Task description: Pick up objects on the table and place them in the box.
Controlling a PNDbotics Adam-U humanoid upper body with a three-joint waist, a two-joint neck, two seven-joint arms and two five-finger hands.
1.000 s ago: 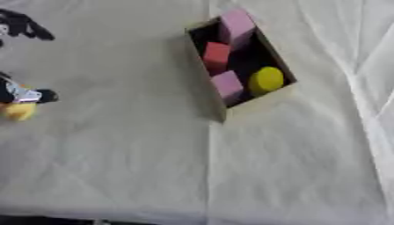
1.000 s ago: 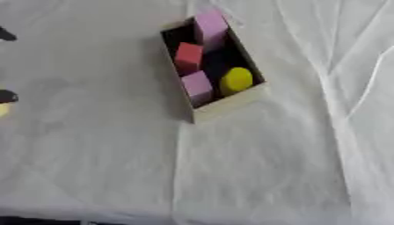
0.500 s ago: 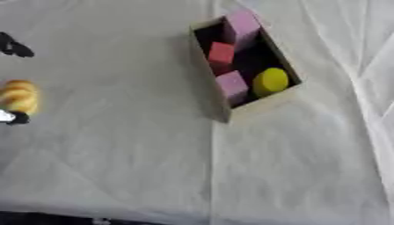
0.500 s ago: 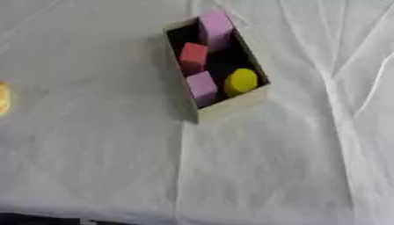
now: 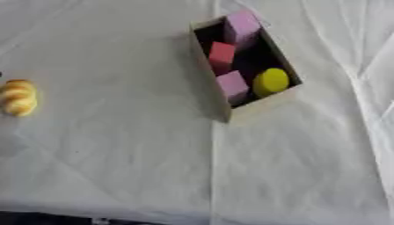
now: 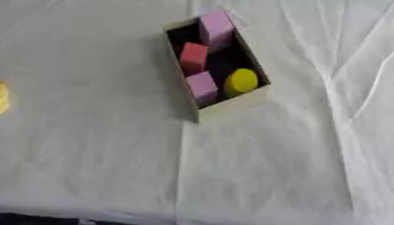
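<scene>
Box: tan cardboard box [image 5: 248,110] — long axis slants toward the counter's [image 5: 138,176] far-left.
Loose: ridged yellow lump [image 5: 18,97] — left edge, long axis near-far.
Hands: out of sight, state unknowable.

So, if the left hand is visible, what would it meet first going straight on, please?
No hand shows now, so I cannot tell; the yellow ridged object lies at the left edge.

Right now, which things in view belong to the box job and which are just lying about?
Part of the job:
- box
- two purple blocks, red block and yellow round piece, all already inside it
- yellow ridged object, alone on the cloth at the left, not yet boxed

Just there:
- white tablecloth

Neither hand is in view.
</scene>
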